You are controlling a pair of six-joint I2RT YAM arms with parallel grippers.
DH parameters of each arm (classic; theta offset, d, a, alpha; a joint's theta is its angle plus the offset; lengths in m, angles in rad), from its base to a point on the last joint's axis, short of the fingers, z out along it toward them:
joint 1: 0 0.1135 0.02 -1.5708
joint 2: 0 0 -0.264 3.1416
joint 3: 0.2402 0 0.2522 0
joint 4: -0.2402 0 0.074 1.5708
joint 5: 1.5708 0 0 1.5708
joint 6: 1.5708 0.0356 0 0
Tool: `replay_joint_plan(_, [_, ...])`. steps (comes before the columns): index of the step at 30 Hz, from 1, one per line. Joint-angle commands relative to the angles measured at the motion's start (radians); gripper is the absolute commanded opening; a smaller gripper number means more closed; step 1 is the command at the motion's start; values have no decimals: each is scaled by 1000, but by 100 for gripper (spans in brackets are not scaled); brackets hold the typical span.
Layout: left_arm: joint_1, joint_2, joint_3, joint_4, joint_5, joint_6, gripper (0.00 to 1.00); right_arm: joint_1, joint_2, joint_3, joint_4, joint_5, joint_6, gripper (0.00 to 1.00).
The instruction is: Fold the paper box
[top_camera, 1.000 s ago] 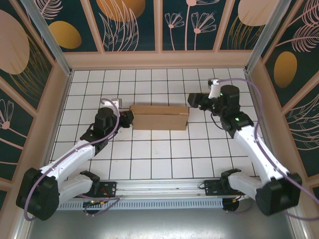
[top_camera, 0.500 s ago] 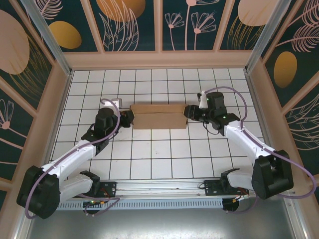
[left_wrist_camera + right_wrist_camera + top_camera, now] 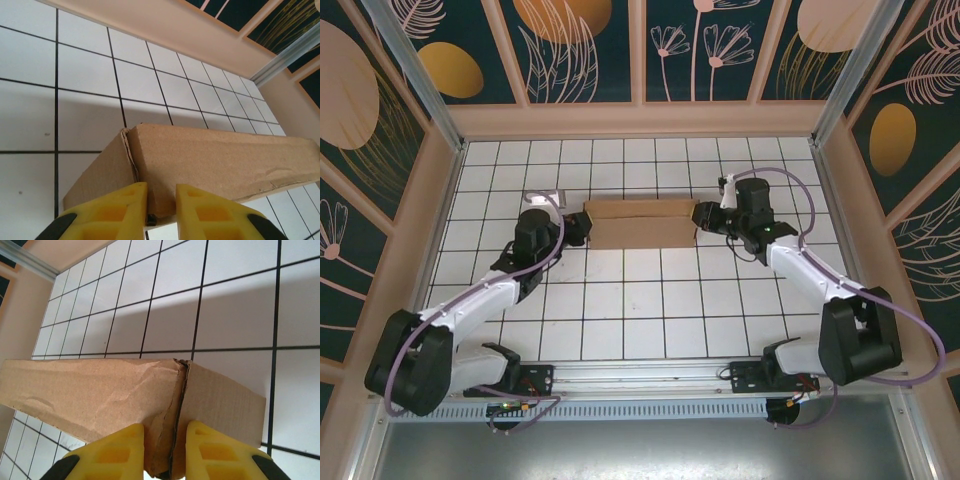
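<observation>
Brown paper box (image 3: 640, 222) around the middle of the tiled table (image 3: 640, 310), left gripper (image 3: 582, 230) pinched its left end wall, right gripper (image 3: 699, 215) pinched its right end wall.

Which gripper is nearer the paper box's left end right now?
Left. The left gripper is pinching the paper box at that end's corner. The right gripper is pinching the corner at the opposite, right end.
</observation>
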Motion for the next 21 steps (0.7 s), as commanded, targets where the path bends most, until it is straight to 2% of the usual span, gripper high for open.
replay_joint_plan(1, [-28,61,70,94,135,6,20,33,35,45,65,-85,-19,18])
replay_joint_plan(5, [-29,116,142,115,117,44,18,25,65,103,61,-32,-45,17])
replay_joint_plan(11, [-28,166,144,243,71,80,16,-8,96,114,165,-55,-66,16])
replay_joint_plan(14, [-28,165,90,340,70,103,13,-9,79,37,303,-58,-56,16])
replay_joint_plan(17, [-31,147,-69,555,66,80,10,14,32,-113,461,-29,-35,17])
replay_joint_plan(21, [-68,122,-173,502,16,68,10,104,-61,-278,504,93,-65,18])
